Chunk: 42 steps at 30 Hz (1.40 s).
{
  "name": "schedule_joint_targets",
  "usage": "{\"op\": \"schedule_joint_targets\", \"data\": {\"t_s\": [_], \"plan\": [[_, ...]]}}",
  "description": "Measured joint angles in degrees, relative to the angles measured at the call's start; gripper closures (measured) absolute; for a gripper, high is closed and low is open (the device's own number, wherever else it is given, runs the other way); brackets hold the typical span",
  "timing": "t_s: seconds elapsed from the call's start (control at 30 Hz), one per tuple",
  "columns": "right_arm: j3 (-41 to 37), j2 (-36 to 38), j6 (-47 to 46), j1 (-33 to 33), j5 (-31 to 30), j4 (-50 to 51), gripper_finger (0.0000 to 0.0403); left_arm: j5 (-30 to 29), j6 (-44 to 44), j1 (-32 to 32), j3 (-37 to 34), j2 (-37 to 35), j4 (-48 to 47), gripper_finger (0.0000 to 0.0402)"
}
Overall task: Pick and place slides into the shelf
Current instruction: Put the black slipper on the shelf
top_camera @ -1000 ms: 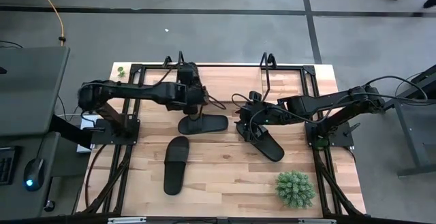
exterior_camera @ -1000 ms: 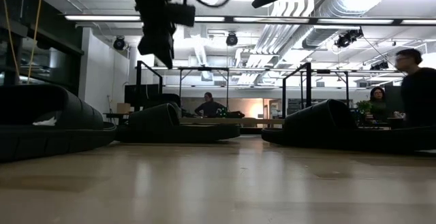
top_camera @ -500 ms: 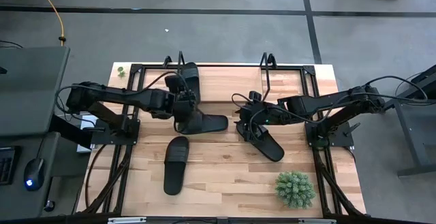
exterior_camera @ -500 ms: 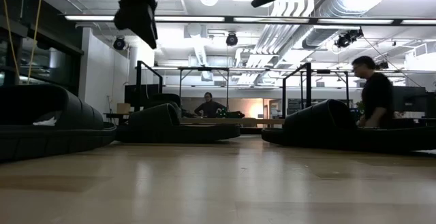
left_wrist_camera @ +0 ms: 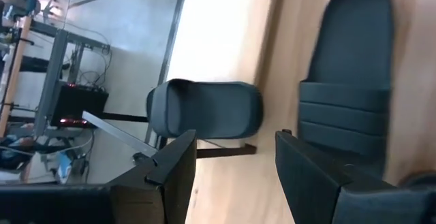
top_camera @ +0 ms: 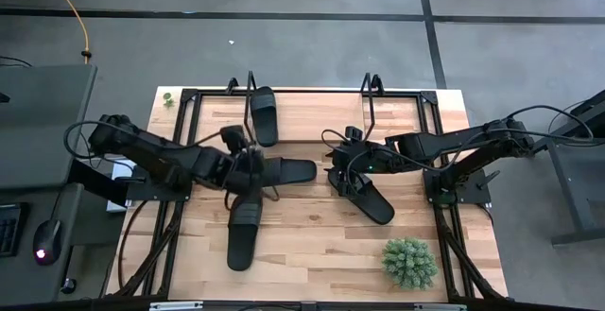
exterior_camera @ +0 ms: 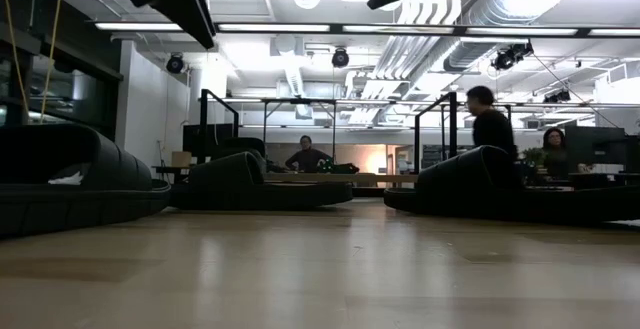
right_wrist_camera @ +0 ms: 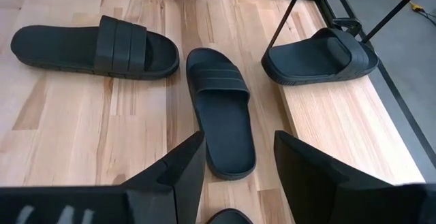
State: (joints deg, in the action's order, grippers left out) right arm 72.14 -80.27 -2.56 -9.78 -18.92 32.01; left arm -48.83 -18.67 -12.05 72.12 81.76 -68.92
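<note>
slide (top_camera: 244, 221) partly hidden under left arm, left wrist view blurred

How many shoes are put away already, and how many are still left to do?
Done: one slide lies on the shelf. In hand: nothing. The left pincer is open and empty above the table, and the right pincer is open too. Left: three slides on the tabletop, the middle slide, the front slide and the right slide.
</note>
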Motion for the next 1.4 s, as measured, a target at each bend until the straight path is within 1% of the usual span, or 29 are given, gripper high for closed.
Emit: {"op": "schedule_joint_targets", "data": {"t_s": [0.23, 0.33, 0.43, 0.57, 0.77, 0.97, 1.13, 1.3, 1.4], "plan": [[0.0, 0.0, 0.04, 0.0, 0.0, 0.02, 0.0237, -2.31, -5.99, -7.29, 0.0, 0.0, -0.72, 0.0218], [0.0, 0.0, 0.04, 0.0, 0.0, 0.02, 0.0237, -3.51, -6.72, -10.07, 0.0, 0.0, -0.71, 0.0218], [0.0, 0.0, -0.31, 0.0, 0.0, 0.02, 0.0237, -3.66, -7.58, -12.46, 0.0, 0.02, -0.75, 0.0218], [0.0, 0.0, -3.0, 0.0, 0.02, 0.02, 0.0237, -3.57, -10.05, -15.61, -0.01, 0.02, -0.81, 0.0218], [0.0, -0.02, -6.29, -0.68, 0.01, -0.06, 0.0237, -1.88, -14.33, -21.07, -0.02, 0.05, -1.7, 0.0218], [0.0, -0.02, -8.98, -2.07, 0.0, -0.63, 0.0237, -1.67, -17.95, -26.92, -0.02, 0.1, -1.5, 0.0218], [0.0, -0.04, -9.02, -3.39, 0.02, -2.97, 0.0237, -1.17, -19.54, -31.04, -0.02, 0.95, -1.36, 0.0218], [0.0, -0.04, -8.99, -3.91, 0.04, -4.46, 0.0237, 1.23, -19.7, -33.33, -0.04, 2.67, -0.2, 0.0218], [0.0, -0.04, -8.99, -3.91, 0.02, -4.42, 0.0237, 3.4, -19.99, -33.51, -0.04, 4.13, 0.45, 0.0218]]}}
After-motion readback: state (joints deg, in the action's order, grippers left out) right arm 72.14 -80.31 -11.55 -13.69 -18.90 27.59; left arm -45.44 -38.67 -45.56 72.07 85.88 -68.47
